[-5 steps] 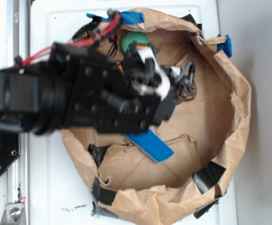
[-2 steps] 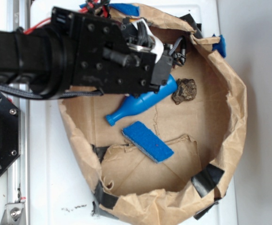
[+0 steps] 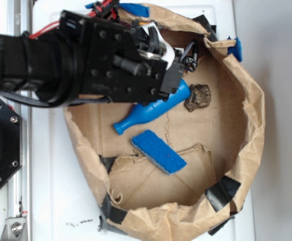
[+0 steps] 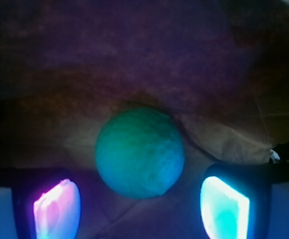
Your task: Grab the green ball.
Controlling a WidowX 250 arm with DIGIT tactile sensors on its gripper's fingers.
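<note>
Surface: a white table top [image 3: 50, 191] lay under everything, with a metal rail [image 3: 17, 150] running down its left edge in the exterior view.

Container: a shallow ring of crumpled brown paper [image 3: 256, 130], patched with black and blue tape, formed a walled nest on the table.

Arm: the black robot arm [image 3: 60, 63] reached in from the left and covered the upper left part of the nest, red wires showing near its top edge.

Gripper: the gripper [image 4: 142, 206] stood open, its two fingers [image 4: 57, 209] spread apart at the lower corners of the wrist view, one glowing pink and the other cyan (the lighting there was dim and strongly tinted).

Green ball: the green ball [image 4: 140, 152] sat on the paper floor, centred between the two fingers and a little ahead of them; neither finger touched it. In the exterior view it was hidden beneath the arm.

Blue bottle: a blue bottle [image 3: 153, 111] lay on its side, slanting from lower left to upper right, its wide end tucked under the arm.

Rock: a dark brown lumpy rock [image 3: 198, 97] rested just beside the bottle's wide end.

Blue pad: a flat blue rectangular pad [image 3: 158, 151] lay below the bottle, near the middle of the nest and apart from it.
</note>
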